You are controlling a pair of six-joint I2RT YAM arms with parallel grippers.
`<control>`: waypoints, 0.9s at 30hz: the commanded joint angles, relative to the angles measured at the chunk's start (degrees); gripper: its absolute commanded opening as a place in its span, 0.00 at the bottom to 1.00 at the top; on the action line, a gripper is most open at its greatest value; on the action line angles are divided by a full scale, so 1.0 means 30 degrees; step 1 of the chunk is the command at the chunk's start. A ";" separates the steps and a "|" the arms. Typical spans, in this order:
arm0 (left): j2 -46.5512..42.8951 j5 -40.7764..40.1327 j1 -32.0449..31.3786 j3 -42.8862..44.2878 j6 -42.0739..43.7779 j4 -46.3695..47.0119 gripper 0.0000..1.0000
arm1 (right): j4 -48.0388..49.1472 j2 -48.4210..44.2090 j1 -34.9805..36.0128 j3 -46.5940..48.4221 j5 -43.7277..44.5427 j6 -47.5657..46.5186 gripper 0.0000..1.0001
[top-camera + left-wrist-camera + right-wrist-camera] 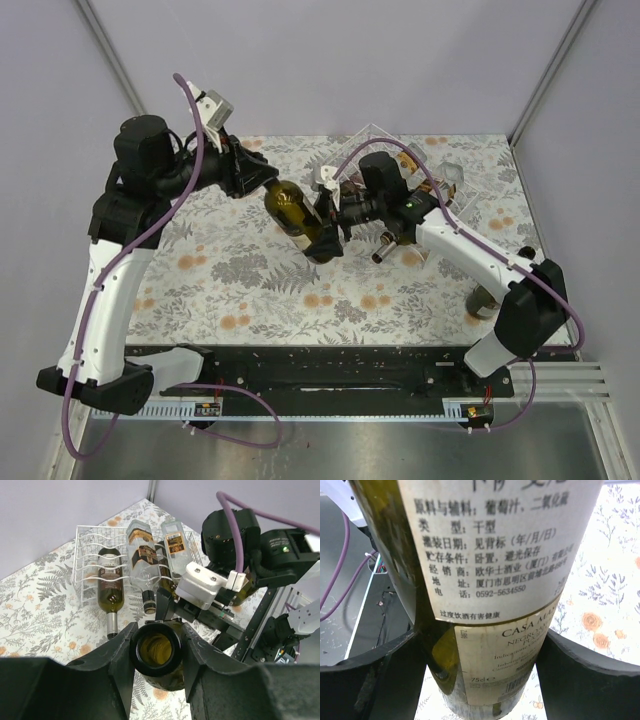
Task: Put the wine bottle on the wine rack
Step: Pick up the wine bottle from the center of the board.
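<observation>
A dark green wine bottle [297, 215] with a pale label hangs tilted above the floral table, held by both grippers. My left gripper [258, 182] is shut on its neck; the open mouth [157, 648] sits between the fingers. My right gripper [330, 238] is shut on the bottle's labelled body [500, 630], one finger on each side. The clear wine rack [375, 133] stands at the back right, just behind the right arm. In the left wrist view the rack [82, 555] lies beyond the bottle mouth.
The rack holds a dark bottle [110, 587] and two clear labelled bottles [141, 555], necks pointing toward the table's middle. A dark bottle sits beside the right arm's base. Walls close in the back and sides.
</observation>
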 commanded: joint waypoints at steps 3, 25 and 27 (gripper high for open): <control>-0.0461 -0.1247 0.0282 -0.0878 0.4768 -0.0556 0.27 | -0.3571 -0.1822 -0.0793 0.0594 -0.0064 0.0212 0.00; -0.2275 -0.3093 0.0342 -0.3284 1.0418 -0.1696 0.82 | -1.0403 -0.2849 -0.1116 0.1766 0.2221 -0.3334 0.00; -0.2948 -0.3386 0.0341 -0.3136 1.1882 -0.2107 0.85 | -1.0815 -0.2760 -0.1116 0.1796 0.2222 -0.3393 0.00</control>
